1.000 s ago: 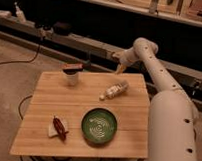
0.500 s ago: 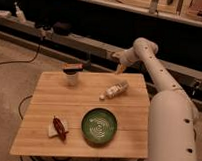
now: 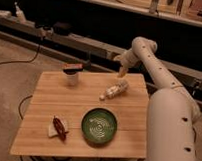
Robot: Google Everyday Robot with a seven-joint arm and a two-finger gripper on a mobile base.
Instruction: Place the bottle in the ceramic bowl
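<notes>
The small pale bottle (image 3: 114, 90) lies on its side on the wooden table (image 3: 49, 100), right of centre, its white cap pointing toward the front left. The dark green ceramic bowl (image 3: 99, 126) with a pale swirl inside stands near the table's front edge, below the bottle, and holds nothing. My gripper (image 3: 122, 71) hangs above the table's back right part, a little behind and above the bottle, not touching it. The white arm reaches in from the right.
A white cup with a dark reddish lid (image 3: 71, 74) stands at the table's back left. A dark red, pointed object lies on a small white square at the front left. A dark bench with cables runs behind the table.
</notes>
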